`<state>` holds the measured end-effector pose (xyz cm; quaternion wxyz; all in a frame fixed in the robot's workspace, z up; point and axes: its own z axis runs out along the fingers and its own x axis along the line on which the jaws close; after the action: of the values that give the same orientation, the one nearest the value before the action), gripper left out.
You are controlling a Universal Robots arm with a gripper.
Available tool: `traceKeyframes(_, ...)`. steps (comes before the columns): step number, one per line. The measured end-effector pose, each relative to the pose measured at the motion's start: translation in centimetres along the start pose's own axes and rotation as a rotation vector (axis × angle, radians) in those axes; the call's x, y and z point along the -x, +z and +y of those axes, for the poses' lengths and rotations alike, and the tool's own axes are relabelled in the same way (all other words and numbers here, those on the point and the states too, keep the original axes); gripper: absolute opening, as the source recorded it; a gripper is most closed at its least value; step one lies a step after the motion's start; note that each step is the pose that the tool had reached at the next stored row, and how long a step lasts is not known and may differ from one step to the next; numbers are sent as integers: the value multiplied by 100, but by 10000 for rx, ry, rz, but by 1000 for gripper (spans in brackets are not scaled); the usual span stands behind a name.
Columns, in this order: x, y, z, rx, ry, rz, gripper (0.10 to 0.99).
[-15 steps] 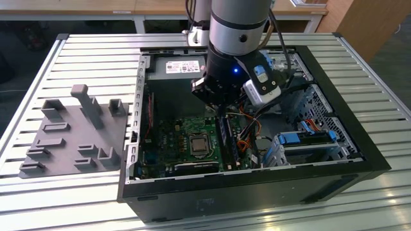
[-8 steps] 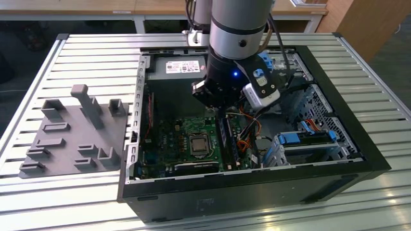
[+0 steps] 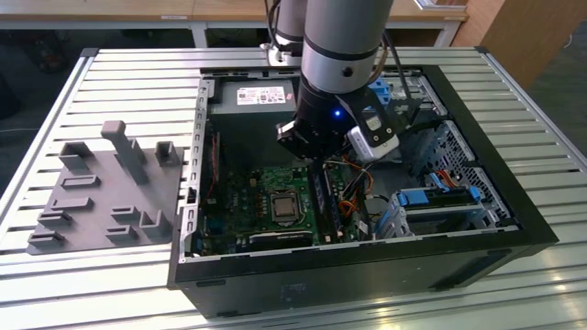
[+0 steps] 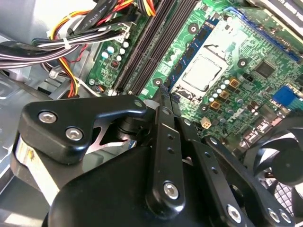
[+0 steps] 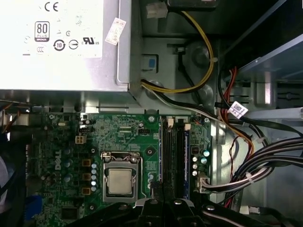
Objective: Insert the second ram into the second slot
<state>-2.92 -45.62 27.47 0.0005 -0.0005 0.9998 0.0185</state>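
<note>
In the exterior view, a grey cylindrical robot arm (image 3: 344,48) reaches down into an open black computer case (image 3: 367,268) that lies on a ribbed aluminium table (image 3: 119,75). Its black hand (image 3: 310,159) hangs just above the green motherboard (image 3: 238,213). It is over the middle of the long dark memory slots (image 3: 326,206). A grey moulded plastic fixture (image 3: 101,199) lies on the table at the exterior view's left, apart from the case. Bright-blue plastic drive brackets (image 3: 438,196) sit inside the case at the exterior view's right.

In the second wrist view, the hand's black metal fingers (image 4: 163,137) sit together with no gap showing, their tip partway along the slots. A thin blue strip (image 4: 189,53) runs along the slots on the side of the square silver processor socket (image 4: 203,73). That strip is the second ram, pinched between the fingers. Black, yellow and red cables (image 4: 71,42) lie on the slots' other side.

In the first wrist view, small white latches (image 5: 170,124) mark the slots' end toward the power supply box.
</note>
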Motion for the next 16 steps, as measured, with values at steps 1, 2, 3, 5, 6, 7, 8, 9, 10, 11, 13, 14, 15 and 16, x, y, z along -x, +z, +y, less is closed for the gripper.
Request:
traceKeyframes(1,6,3,0,-1,0,0,114)
traceKeyframes(2,11,6,2,0,1,0,114)
traceKeyframes(3,15,11,2,2,0,-1,114)
traceKeyframes(5,24,24,1,3,0,-1,114)
traceKeyframes(6,29,32,1,1,0,0,114)
traceKeyframes(7,36,41,1,1,0,0,114)
traceKeyframes(8,46,49,1,2,1,0,114)
traceKeyframes(9,54,58,2,2,0,1,114)
traceKeyframes(10,60,68,2,1,0,2,114)
traceKeyframes(11,64,78,2,1,0,3,114)
traceKeyframes(13,67,104,1,2,2,3,114)
traceKeyframes(14,68,117,1,2,2,3,114)
traceKeyframes(15,69,129,0,2,0,3,114)
traceKeyframes(16,69,141,0,1,-4,3,114)
